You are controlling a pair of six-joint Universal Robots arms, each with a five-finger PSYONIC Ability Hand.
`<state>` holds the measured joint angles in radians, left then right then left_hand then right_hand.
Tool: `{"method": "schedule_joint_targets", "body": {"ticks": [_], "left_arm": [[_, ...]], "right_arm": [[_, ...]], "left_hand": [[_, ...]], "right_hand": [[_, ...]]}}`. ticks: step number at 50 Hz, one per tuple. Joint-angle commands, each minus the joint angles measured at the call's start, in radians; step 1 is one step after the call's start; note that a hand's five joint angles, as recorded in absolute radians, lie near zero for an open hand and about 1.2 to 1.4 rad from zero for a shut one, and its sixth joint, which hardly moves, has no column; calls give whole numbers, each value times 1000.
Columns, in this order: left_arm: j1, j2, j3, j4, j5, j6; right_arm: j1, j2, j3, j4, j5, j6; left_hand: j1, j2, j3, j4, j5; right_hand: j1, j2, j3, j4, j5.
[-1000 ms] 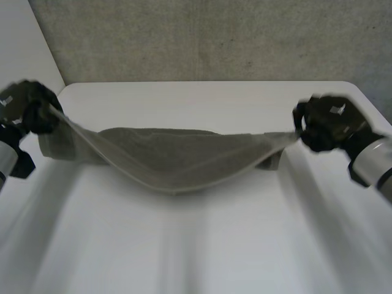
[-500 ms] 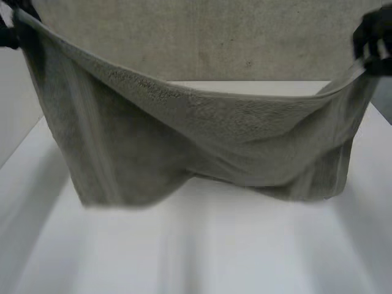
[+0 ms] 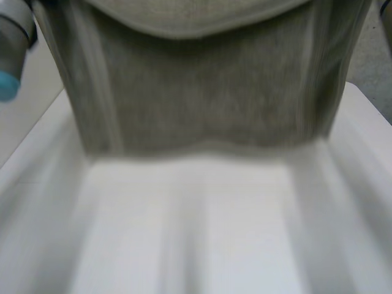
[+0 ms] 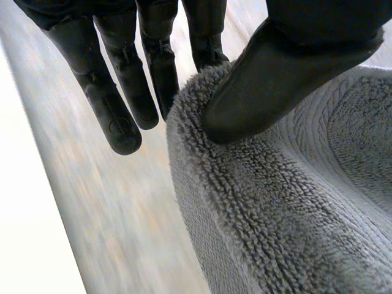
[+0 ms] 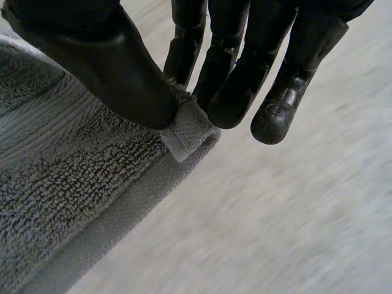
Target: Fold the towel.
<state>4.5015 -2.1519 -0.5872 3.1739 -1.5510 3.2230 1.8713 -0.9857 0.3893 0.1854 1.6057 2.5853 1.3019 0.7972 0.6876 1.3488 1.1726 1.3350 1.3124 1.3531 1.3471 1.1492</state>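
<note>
**Towel hanging between both hands, gripped at its top**

Your left hand (image 4: 288,67) is clamped on the towel (image 4: 294,208). In the left wrist view the thumb presses down on the looped pile right at the cloth's edge. The fingers (image 4: 113,116) run straight behind it, and the one nearest the thumb backs the cloth. The others stand clear of it.

Your right hand (image 5: 110,67) pinches a corner. Its thumb and fingers (image 5: 229,92) meet on the hemmed corner, which curls into a small roll between them, while the outermost finger is off the cloth. From that corner a flat woven hem runs along the edge, with terry pile beside it.

In the head view the towel (image 3: 202,104) hangs as a broad grey sheet across the far part of the scene. Its top edge sags in a shallow curve between the upper corners, and a woven band runs down near each side. The lower edge hangs roughly level over the white table (image 3: 184,233); you cannot tell whether it touches. Your left arm (image 3: 12,33), with its grey joint and light-blue cap, sits just beside the towel's left side.
</note>
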Motion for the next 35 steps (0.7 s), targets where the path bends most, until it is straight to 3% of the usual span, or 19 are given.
{"method": "schedule_joint_targets", "body": {"ticks": [1,6,10,15,16,20,25,35], "left_arm": [[5,15,116,123,9,-80],[4,14,55,124,9,-103],[25,21,-167,129,38,-173],[73,29,-451,159,132,-207],[91,27,-552,182,175,-207],[116,26,-726,250,244,-201],[142,30,-1000,403,322,-178],[246,210,-1223,422,402,-89]], "right_arm": [[-4,2,-116,-23,-50,65],[-14,1,-31,47,-169,73],[-21,2,72,105,-237,72],[-62,-14,438,102,-340,53],[-63,-14,439,101,-340,53],[-95,-39,740,-21,-426,30],[-98,-59,981,-154,-438,-29],[-101,-246,1218,-192,-434,-60]], "left_hand": [[94,599,709,47,49],[94,599,709,47,49],[94,599,709,47,49],[94,599,709,47,49],[94,599,709,47,49],[94,599,709,47,49],[94,599,709,47,49],[94,599,709,47,49]], "right_hand": [[61,84,43,49,72],[61,84,43,49,72],[61,84,43,49,72],[61,84,43,49,72],[61,84,43,49,72],[61,84,43,49,72],[61,84,43,49,72],[61,84,43,49,72]]}}
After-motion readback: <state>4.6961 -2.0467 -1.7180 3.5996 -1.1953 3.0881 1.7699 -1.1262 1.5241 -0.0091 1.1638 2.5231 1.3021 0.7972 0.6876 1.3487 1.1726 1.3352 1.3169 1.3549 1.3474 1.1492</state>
